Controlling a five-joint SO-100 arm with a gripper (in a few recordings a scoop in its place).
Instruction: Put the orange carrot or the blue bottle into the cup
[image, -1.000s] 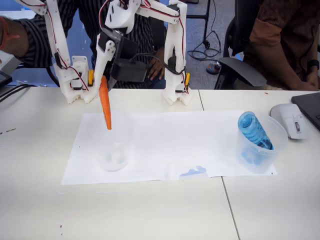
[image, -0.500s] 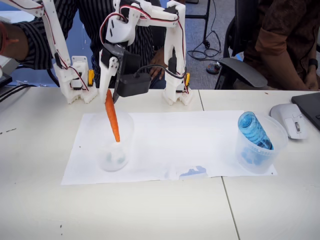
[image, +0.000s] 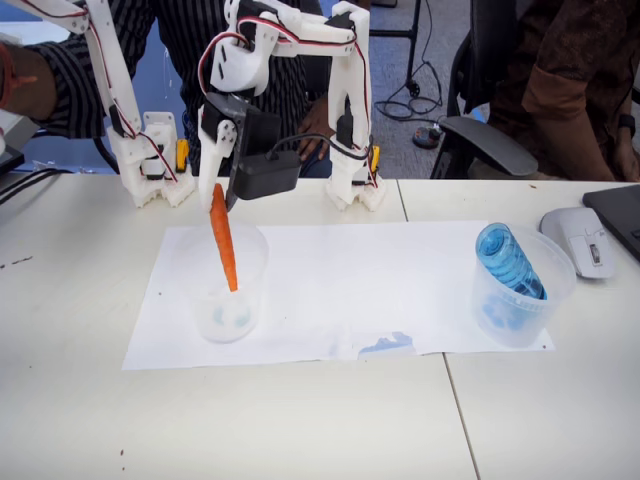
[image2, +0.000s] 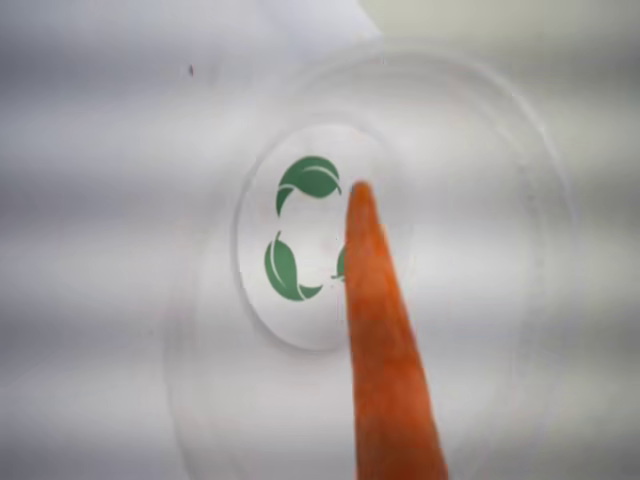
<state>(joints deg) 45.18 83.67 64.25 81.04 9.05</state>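
Orange carrot (image: 223, 238) hung point-down, tilted a little, thick end pinched in the end effector (image: 216, 192); tapered half now inside the cup (image: 228, 290), tip below the rim and above the floor, not yet resting on it; half a second earlier tip a touch higher and further right in the cup, a full second earlier carrot higher and near upright, tip barely at the rim; so lowered into the cup mouth first, then straightened a little. In the wrist view carrot (image2: 385, 340) pointed down at the cup's base (image2: 300, 240), tip lying by the green leaf mark (image2: 305, 180), well inside the ring of the wall; centred enough, judged from that, for a clean drop.

Meaning for the task: insertion all but done; left only to spread the fingers and let the carrot fall, then lift clear; risk judged small, perhaps the light cup tipping if the carrot leaned hard on the wall.

Further out: cup stood on the white paper sheet (image: 340, 270) on the table (image: 300, 420); well apart to the right in the fixed view, blue bottle (image: 508, 260) leaned in a second clear cup (image: 520, 300) at the sheet's edge; untouched across all three moments.
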